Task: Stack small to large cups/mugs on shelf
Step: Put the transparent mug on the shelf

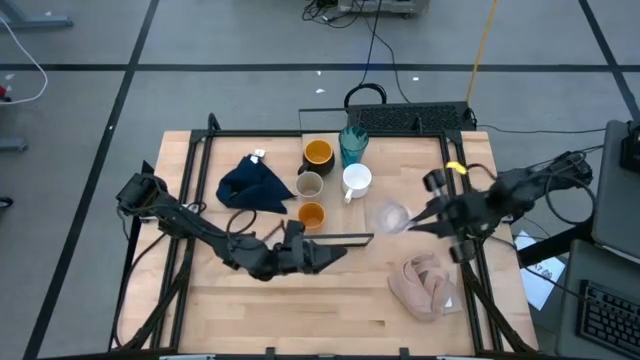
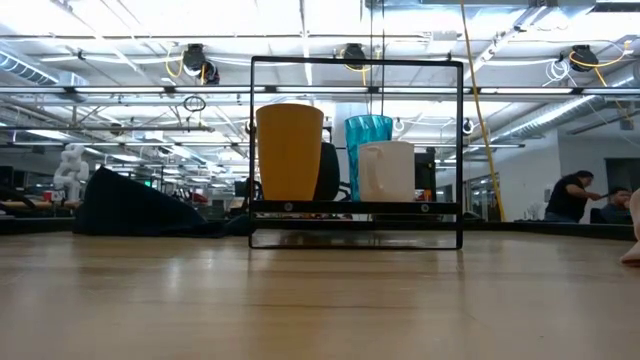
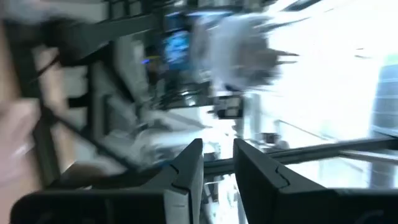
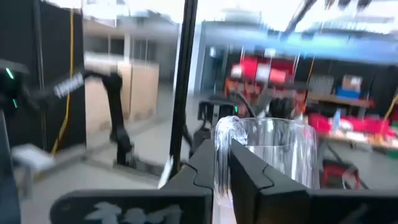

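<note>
The right end effector sits over the right side of the worktop, its fingers pinched shut on the rim of the small clear glass; the right wrist view shows the glass wall caught between the two dark fingers.

The left end effector is raised over the worktop's middle, pointing right, just near of a thin dark bar. In the left wrist view its fingers stand a narrow gap apart with nothing visible between them, though that view is too smeared to tell what lies ahead.

The other vessels cluster at the far centre. The black mug with yellow-orange inside and the teal ribbed tumbler stand side by side at the far edge. Just near of them are the small grey-beige cup and the white mug, and nearer again the small orange cup. In the low view three vessels stand on a dark ledge inside a black wire frame.

A dark navy cloth lies left of the cups, and a pink-beige cloth lies near right.
</note>
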`<state>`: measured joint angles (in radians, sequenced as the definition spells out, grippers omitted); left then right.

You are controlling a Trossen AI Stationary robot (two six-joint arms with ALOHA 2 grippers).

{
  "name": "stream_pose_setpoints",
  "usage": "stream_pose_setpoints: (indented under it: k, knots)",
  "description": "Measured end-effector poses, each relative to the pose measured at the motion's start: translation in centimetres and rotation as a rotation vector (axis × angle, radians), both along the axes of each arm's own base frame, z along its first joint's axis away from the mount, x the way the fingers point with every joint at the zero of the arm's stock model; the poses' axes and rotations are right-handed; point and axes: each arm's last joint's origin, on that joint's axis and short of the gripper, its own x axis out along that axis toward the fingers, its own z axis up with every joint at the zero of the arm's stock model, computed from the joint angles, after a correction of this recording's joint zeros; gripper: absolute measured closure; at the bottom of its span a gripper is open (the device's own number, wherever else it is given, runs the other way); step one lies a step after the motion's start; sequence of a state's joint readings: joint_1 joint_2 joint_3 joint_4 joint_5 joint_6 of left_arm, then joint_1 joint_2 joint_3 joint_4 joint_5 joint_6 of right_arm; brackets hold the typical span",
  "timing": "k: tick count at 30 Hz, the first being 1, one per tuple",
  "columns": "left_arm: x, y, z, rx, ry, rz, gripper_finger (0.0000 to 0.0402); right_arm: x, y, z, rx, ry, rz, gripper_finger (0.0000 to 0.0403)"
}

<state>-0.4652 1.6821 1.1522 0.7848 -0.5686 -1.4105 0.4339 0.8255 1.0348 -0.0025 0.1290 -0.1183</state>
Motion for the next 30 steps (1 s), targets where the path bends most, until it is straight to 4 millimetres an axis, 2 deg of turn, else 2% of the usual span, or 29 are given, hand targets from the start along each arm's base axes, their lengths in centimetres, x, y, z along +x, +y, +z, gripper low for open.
stream_pose_setpoints:
  k: [5, 16, 21, 27, 30]
  knots:
    - [-0.3, 0.4, 1.4, 0.123, -0.113, 0.058, 0.0314, -1.9, -0.9, -2.8, 0.119, -0.135, 0.013, 0.0391]
    - [-1.3, 0.7, 3.2, 0.167, -0.216, 0.019, 0.0314, -3.8, -2.2, -13.6, 0.396, -0.274, 0.050, 0.0391]
    - [-2.0, 0.9, 4.3, 0.278, -0.246, 0.013, 0.0314, -4.4, -2.6, -17.8, 0.450, -0.284, 0.054, 0.0391]
    - [-2.5, 2.3, 5.9, 0.363, -0.373, -0.169, 0.0314, -4.3, -3.2, -19.0, 0.422, -0.276, -0.001, 0.0391]
    - [-2.7, 2.6, 6.3, 0.346, -0.384, -0.182, 0.0314, -4.0, -3.5, -19.3, 0.354, -0.263, -0.052, 0.0391]
